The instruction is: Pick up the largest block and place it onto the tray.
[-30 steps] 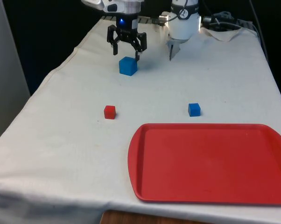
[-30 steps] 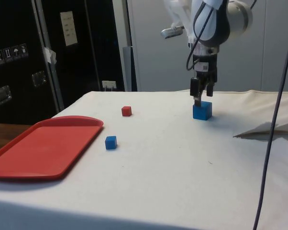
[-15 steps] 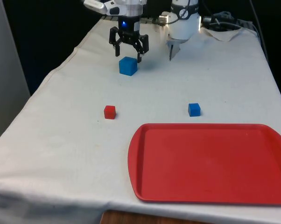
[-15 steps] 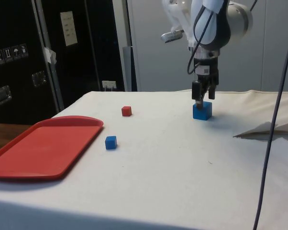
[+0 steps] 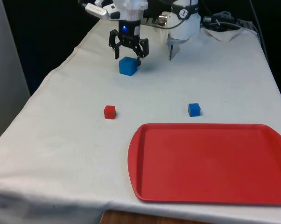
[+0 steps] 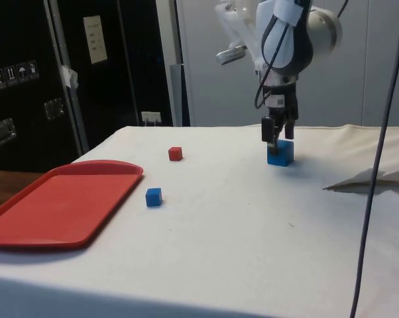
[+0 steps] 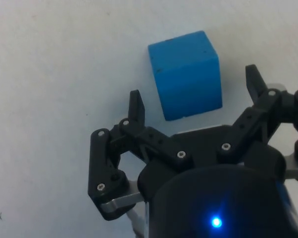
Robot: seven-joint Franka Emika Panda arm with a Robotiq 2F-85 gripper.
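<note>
Your tool [image 5: 128, 52] is open wide above the big blue block [image 5: 128, 66]; go straight down so both fingers [image 7: 135, 105] hug its sides.

Small red block [image 5: 109, 111], small blue block [image 5: 193, 109]

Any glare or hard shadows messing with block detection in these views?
Front view: bright glare on the white base behind the big blue block, soft shadows elsewhere. Side view: even light, the tray has a mild sheen. Wrist view: block evenly lit, open hand dark.
</note>
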